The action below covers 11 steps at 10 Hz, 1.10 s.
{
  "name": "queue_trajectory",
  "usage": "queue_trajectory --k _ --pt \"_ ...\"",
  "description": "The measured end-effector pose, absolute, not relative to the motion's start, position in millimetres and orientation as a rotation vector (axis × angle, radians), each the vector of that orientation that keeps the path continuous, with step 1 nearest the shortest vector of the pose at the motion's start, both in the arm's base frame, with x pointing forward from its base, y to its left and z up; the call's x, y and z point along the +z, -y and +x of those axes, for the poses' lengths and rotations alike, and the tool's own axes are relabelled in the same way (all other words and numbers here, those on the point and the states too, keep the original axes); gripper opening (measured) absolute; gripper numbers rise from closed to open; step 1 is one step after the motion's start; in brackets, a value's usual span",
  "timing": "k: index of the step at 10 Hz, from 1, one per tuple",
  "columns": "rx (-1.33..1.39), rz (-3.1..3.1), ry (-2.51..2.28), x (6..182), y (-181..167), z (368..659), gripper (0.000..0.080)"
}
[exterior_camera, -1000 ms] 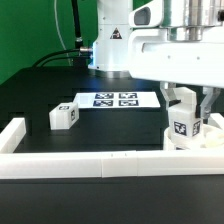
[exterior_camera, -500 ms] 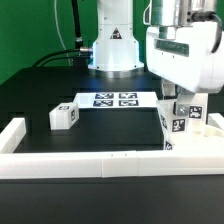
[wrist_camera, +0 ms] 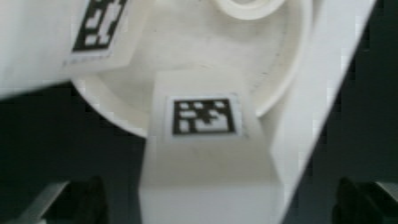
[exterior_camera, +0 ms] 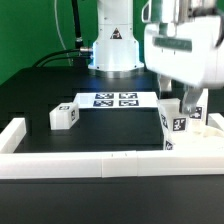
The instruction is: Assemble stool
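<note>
The stool's round white seat (exterior_camera: 207, 134) lies in the corner at the exterior view's right, against the rail. A blocky white leg (exterior_camera: 178, 126) with a square tag stands on it, slightly tilted. My gripper (exterior_camera: 185, 106) is right above that leg and straddles its top. In the wrist view the tagged leg (wrist_camera: 201, 120) rises from the seat (wrist_camera: 169, 62) between my fingers (wrist_camera: 54, 203). There are dark gaps on both sides of the leg, so the gripper (wrist_camera: 210, 206) is open. A socket hole (wrist_camera: 249, 8) shows in the seat. A second leg (exterior_camera: 65, 116) lies loose at the exterior view's left.
The long white rail (exterior_camera: 100, 161) borders the table's near side and turns up at the exterior view's left (exterior_camera: 14, 130). The marker board (exterior_camera: 113, 100) lies flat in front of the robot base (exterior_camera: 112, 50).
One second ago the gripper was closed around the leg. It has since turned and opened, and the leg on the seat has turned with it.
</note>
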State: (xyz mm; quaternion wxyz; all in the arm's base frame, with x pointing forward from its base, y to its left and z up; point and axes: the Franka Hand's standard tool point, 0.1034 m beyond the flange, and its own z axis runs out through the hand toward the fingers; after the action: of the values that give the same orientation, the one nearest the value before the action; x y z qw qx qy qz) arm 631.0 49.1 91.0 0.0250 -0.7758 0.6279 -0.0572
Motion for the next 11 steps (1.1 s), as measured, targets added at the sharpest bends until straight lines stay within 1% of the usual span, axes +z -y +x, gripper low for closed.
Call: queue_trajectory --k 2,3,5,8,9,11 --pt "-0.175 -2.434 -1.828 119.1 -30.3 626.9 0.0647" --pt "-0.199 -2.453 -1.778 132.5 -9.9 632.4 0.0649" --pt "-0.190 -2.456 -1.783 125.9 -16.8 630.3 0.0649" --pt "-0.192 -2.464 -1.773 125.7 -15.3 629.8 0.0649" --pt "-0.223 -2.526 -1.662 125.7 -4.1 624.8 0.0649" --pt "-0.245 -2.581 -1.524 121.5 31.2 602.8 0.0649"
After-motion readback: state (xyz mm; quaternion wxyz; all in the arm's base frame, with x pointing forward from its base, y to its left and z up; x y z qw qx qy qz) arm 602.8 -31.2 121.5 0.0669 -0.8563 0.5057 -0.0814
